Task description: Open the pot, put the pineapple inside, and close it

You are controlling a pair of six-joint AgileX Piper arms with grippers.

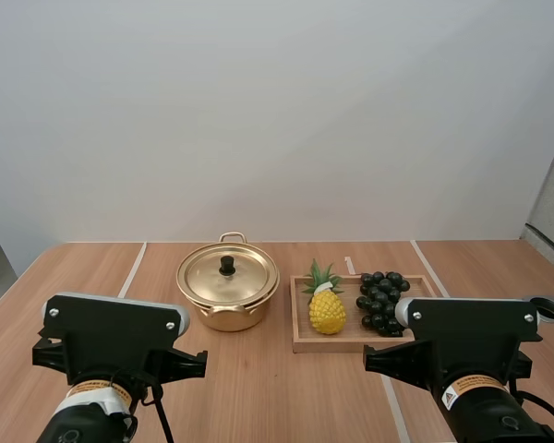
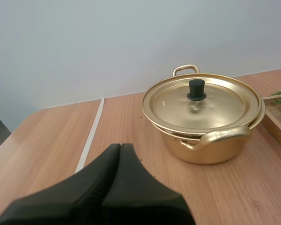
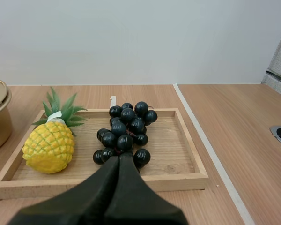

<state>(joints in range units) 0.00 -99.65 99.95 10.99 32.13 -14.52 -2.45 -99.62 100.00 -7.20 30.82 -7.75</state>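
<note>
A gold pot [image 1: 227, 295] with its lid [image 1: 227, 274] on and a black knob [image 1: 227, 266] stands at the table's middle. To its right, a yellow pineapple [image 1: 326, 305] with green leaves lies on a wooden tray [image 1: 300, 343]. My left gripper [image 2: 120, 149] is shut on nothing, short of the pot [image 2: 206, 117] and a little to its left. My right gripper [image 3: 120, 159] is shut too, just in front of the tray [image 3: 192, 180], with the pineapple [image 3: 49, 145] off to its left.
A bunch of dark grapes [image 1: 381, 301] lies on the tray beside the pineapple, straight ahead of my right gripper, grapes [image 3: 126, 133]. A round hole [image 1: 547, 310] sits in the table at the far right. Pale tape lines [image 1: 132, 269] cross the wood.
</note>
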